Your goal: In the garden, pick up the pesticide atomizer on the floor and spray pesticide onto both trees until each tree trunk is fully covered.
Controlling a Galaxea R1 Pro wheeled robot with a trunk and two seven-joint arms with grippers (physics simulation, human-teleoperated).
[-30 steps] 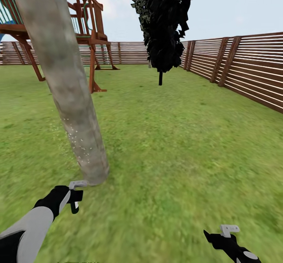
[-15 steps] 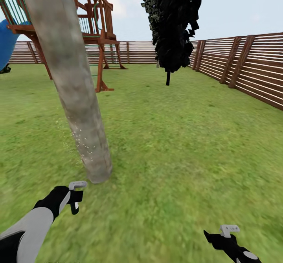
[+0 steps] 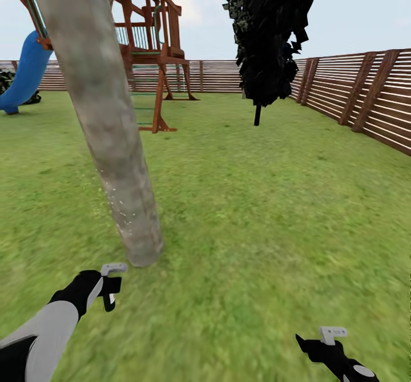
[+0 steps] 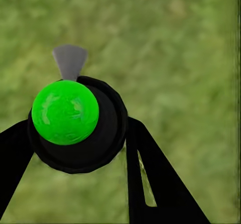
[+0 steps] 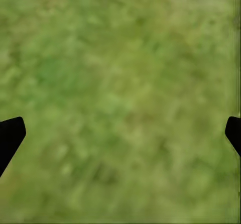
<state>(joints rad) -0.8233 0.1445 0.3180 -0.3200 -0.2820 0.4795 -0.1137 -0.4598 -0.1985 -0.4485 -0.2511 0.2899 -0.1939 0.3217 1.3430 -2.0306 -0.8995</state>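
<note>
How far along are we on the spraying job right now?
Done: the spray bottle is off the grass, gripped between the left gripper fingers. In hand: it sits near the base of the close trunk, whose lower part carries white specks. Left: the bare upper trunk and the dark tree by the fence. The right gripper is open, empty.

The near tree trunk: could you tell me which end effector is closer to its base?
Left. The left end effector, holding the atomizer, sits just below the trunk base; the right end effector is far off across the grass.
</note>
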